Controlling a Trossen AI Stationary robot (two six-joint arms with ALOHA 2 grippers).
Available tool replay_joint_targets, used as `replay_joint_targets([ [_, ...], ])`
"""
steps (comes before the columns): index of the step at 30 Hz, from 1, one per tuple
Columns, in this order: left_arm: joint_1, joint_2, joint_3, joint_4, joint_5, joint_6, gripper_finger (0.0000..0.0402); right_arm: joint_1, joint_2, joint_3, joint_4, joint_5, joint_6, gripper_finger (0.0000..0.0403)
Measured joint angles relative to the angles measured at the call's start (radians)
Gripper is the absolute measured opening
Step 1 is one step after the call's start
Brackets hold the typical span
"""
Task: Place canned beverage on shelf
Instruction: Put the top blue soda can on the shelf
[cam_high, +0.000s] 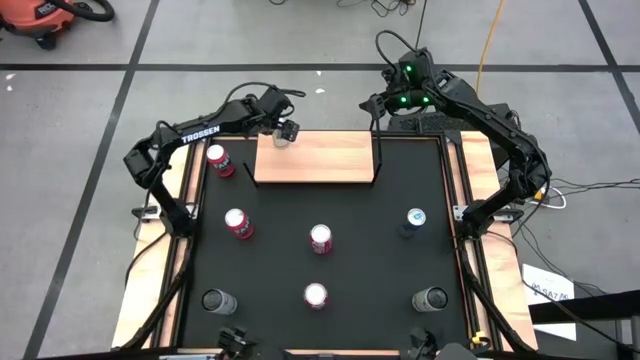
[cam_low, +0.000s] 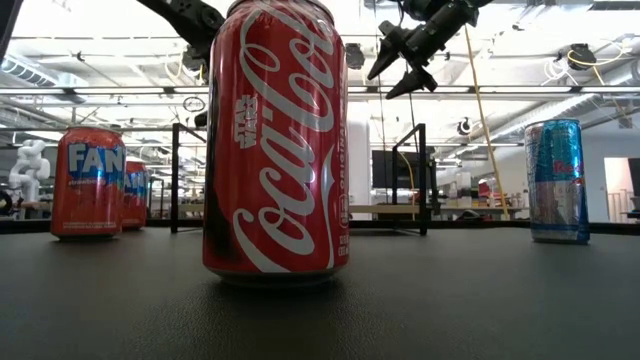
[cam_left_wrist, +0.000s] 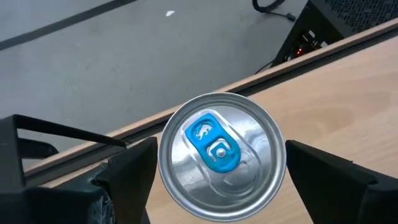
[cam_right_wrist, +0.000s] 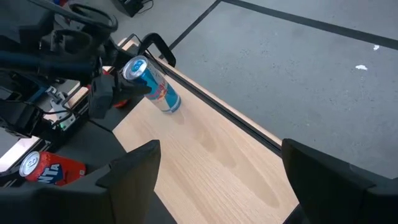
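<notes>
A blue and silver can (cam_left_wrist: 217, 149) stands upright with its base on the light-wood shelf (cam_high: 330, 160), at the shelf's far left corner (cam_right_wrist: 155, 87). My left gripper (cam_high: 284, 132) is around its upper part, one finger on each side. My right gripper (cam_right_wrist: 217, 186) hangs open and empty above the shelf's far right corner (cam_high: 380, 100), fingers wide apart. It also shows high up in the low view (cam_low: 405, 50). There a large Coca-Cola can (cam_low: 275, 150) hides the shelf's left part. My left gripper has the can's side wall just below the top rim (cam_left_wrist: 163, 168) between its two fingers (cam_left_wrist: 134, 177), which come slanting down from the table's left. The can stands upright, its base on the shelf board (cam_right_wrist: 174, 107). Each finger edge appears to meet the rim.
Several cans stand on the black table: an orange Fanta can (cam_high: 219, 160) left of the shelf, red cans (cam_high: 238, 224) (cam_high: 320, 239) (cam_high: 316, 295), a blue can (cam_high: 415, 218), and dark cans (cam_high: 215, 300) (cam_high: 430, 298). Thin black rods (cam_high: 378, 150) rise at the shelf's corners.
</notes>
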Motion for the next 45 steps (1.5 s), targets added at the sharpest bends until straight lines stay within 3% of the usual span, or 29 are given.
replay_joint_targets([
  [5, 0.000, 0.002, 0.000, 0.000, 0.001, 0.003, 0.0325, 0.000, 0.000, 0.000, -0.017, 0.000, 0.000, 0.0320],
  [16, 0.040, 0.000, 0.000, 0.005, 0.109, 0.198, 0.0219, 0.000, 0.000, 0.000, -0.034, -0.001, -0.016, 0.0320],
  [28, 0.118, -0.002, 0.002, 0.007, 0.334, 0.695, 0.0226, 0.000, 0.000, 0.000, -0.068, -0.002, -0.031, 0.0320],
  [45, 0.215, -0.003, 0.003, -0.048, 0.434, 0.868, 0.0227, 0.000, 0.000, 0.000, -0.086, -0.004, -0.045, 0.0320],
])
